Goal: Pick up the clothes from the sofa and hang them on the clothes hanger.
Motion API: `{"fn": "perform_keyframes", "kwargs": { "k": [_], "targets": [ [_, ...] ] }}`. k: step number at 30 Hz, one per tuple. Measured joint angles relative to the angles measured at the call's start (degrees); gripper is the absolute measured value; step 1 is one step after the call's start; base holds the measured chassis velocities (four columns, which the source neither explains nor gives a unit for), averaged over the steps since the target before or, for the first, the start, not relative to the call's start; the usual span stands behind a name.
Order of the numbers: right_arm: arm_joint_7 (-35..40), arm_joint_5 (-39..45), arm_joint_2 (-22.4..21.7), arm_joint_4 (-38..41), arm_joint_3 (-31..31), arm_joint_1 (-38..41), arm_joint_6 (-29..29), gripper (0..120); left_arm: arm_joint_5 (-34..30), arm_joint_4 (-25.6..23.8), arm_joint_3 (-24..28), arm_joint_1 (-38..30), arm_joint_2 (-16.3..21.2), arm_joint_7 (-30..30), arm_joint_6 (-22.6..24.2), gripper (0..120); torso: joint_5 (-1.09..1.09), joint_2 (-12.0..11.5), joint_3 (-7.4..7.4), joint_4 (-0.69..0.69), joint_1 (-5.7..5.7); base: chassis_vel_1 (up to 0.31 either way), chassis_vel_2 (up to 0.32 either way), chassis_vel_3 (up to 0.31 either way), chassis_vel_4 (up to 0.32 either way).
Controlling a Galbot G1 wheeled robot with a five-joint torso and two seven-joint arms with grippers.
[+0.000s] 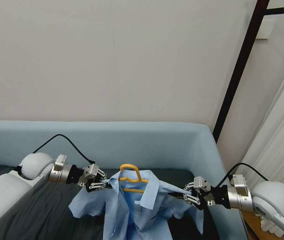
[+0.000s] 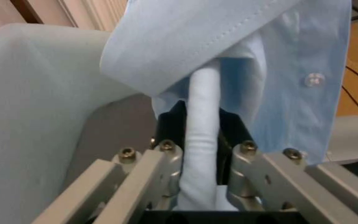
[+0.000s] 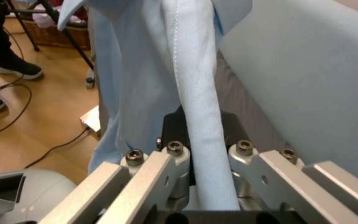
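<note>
A light blue shirt [image 1: 131, 210] on a yellow hanger [image 1: 129, 177] hangs in the air above the sofa seat [image 1: 41, 210], stretched between my two arms. On the shirt's left shoulder my left gripper [image 1: 100, 183] is shut on a fold of the cloth; the left wrist view shows that fold of shirt [image 2: 201, 135] pinched between the fingers [image 2: 166, 163]. My right gripper [image 1: 191, 195] is shut on the right shoulder, and the right wrist view shows the shirt [image 3: 197, 112] clamped between its fingers [image 3: 244, 161].
The pale blue sofa back [image 1: 131, 145] runs behind the shirt, its right armrest [image 1: 222, 165] close to my right arm. A black pole [image 1: 239, 70] rises beyond the armrest. The right wrist view shows wooden floor [image 3: 36, 102] with cables and a person's shoes [image 3: 14, 67].
</note>
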Motion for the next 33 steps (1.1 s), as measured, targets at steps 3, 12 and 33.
{"fn": "perform_keyframes", "kwargs": {
  "k": [3, 12, 33],
  "targets": [
    [0.27, 0.04, 0.39, 0.06, 0.74, -0.26, 0.23, 4, -0.48, 0.76, -0.20, -0.16, -0.01, 0.00, -0.71, 31, 0.00, 0.00, 0.00, 0.00, 0.00, 0.000, 0.000, 0.000, 0.000],
    [0.27, 0.08, 2.91, -0.40, 3.60, -1.07, 2.03, 4, -3.31, 2.92, -5.17, 0.14, 3.01, 1.25, -1.77, 67, -0.01, 0.00, 0.00, 0.00, 0.00, 0.000, 0.000, 0.000, 0.000],
    [-3.57, -3.31, 5.81, -1.27, 5.71, -1.61, 5.52, 3, -9.52, 13.24, -9.70, 1.19, 7.07, 8.83, -2.16, 100, -0.01, 0.00, 0.00, 0.01, 0.00, 0.000, 0.000, 0.000, 0.000]
  ]
}}
